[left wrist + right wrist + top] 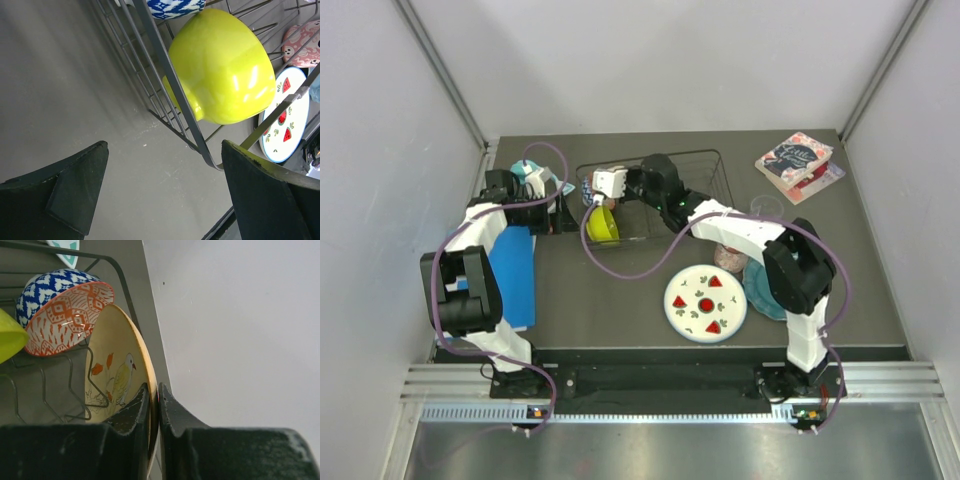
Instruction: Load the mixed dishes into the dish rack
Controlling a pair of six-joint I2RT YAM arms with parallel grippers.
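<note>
The right gripper (pixel 154 399) pinched the rim of the cream bird-print plate (pixel 112 365) between its closed fingers, the plate standing on edge among the prongs at the left end of the dish rack (pixel 705 160), a black wire frame at the back of the dark table (pixel 610 300). Just beside the plate, the small red-blue patterned bowl (pixel 65 310) leaned on its side in the rack, and the small yellow-green bowl (pixel 220 65) lay tipped against the wires at the rack's near left corner. The left gripper (pixel 165 147) hung low over the table just outside that corner, its fingers (pixel 75 195) spread wide and holding nothing. The remaining dishes lay on the table on the rack's near side, by the right arm: the white watermelon-slice plate (pixel 706 302) flat and in the open, the teal scalloped plate (pixel 758 292) partly hidden under the arm, and the pink floral mug (pixel 728 258) between them and the rack. A blue folder (pixel 512 275) lay along the left edge beside the left arm, and floral-covered books (pixel 795 162) sat at the far right corner.
</note>
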